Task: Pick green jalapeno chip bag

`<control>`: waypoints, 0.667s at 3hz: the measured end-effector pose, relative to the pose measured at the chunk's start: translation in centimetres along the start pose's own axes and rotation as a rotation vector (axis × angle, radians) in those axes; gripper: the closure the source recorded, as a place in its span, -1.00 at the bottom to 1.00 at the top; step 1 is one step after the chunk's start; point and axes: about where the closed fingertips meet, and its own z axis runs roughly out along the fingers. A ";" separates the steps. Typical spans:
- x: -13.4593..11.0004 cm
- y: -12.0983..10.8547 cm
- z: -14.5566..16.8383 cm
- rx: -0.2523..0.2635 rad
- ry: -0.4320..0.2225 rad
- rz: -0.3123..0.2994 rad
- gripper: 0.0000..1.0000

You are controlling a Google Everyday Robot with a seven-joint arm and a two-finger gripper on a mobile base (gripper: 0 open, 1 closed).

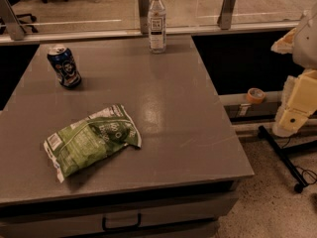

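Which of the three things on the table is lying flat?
The green jalapeno chip bag, front left; the blue can and the bottle stand upright. The gripper hangs right of the table.

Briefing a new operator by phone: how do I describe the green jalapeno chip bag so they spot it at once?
Start at the grey table, the gripper off its right side, and look at its near-left part. The green jalapeno chip bag lies flat there: crumpled and light green, while the blue can and clear bottle behind it stand upright.
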 end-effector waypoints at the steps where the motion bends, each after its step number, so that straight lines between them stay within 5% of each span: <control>1: 0.0 0.0 0.0 0.000 0.000 0.000 -1.00; 2: -1.1 1.3 0.4 -0.024 -0.048 -0.070 -1.00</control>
